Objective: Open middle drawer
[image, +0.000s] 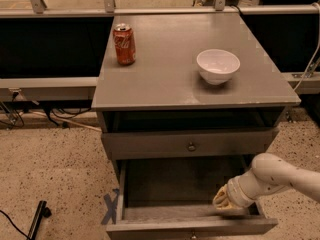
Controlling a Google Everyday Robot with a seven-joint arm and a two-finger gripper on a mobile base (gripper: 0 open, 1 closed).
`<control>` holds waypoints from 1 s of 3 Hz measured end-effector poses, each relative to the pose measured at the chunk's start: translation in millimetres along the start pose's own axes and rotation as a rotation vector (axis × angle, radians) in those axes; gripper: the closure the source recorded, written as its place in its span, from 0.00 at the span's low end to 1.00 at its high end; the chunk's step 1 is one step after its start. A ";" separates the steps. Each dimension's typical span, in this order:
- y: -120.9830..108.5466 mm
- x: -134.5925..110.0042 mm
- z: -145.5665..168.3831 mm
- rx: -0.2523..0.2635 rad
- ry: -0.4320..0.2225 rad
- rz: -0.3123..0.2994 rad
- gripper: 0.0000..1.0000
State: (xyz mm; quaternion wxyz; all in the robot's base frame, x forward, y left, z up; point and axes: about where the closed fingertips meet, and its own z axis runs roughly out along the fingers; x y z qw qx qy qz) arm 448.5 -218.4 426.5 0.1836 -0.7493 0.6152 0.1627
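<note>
Gripper [223, 202]: yellowish tip on rounded white arm [280, 176], grip state cannot tell, inside middle drawer [150, 229], front-right corner. Drawer: grey wood, rectangular, extended beyond bench front edge, long axis left-right, 1 round metal knob [192, 234].

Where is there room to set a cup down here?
Bare cabinet top between the cola can and white bowl, and along the front edge. The open drawer is free at left; the hand crowds its right front corner.
</note>
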 end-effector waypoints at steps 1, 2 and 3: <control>6.8 12.1 -29.1 0.064 -0.018 0.034 1.00; 31.7 38.2 -67.4 0.080 0.006 0.087 1.00; 49.7 55.7 -110.4 0.134 0.055 0.187 0.82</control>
